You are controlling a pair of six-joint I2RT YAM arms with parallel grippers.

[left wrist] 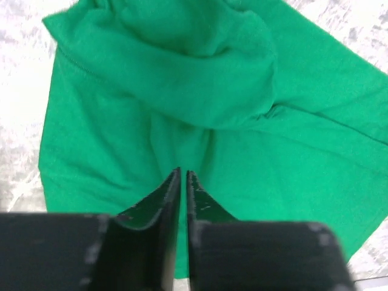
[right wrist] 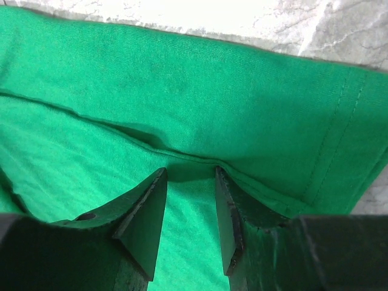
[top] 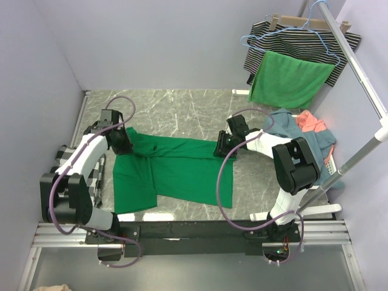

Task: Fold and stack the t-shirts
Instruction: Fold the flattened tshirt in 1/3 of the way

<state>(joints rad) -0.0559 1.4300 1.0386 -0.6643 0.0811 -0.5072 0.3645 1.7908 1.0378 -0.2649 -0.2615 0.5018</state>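
**Both end effectors at the green t-shirt**

Your left end effector [left wrist: 183,173] has its fingers a sliver apart, held above the green t-shirt [top: 176,170], which bunches just ahead of its tips. Your right end effector [right wrist: 190,173] stands parted and grips nothing, its fingers straddling a folded edge near the hem. The shirt lies spread on the worktop [top: 182,106] between them. A blue t-shirt [top: 284,123] and a coral t-shirt [top: 310,121] are heaped near the right one.
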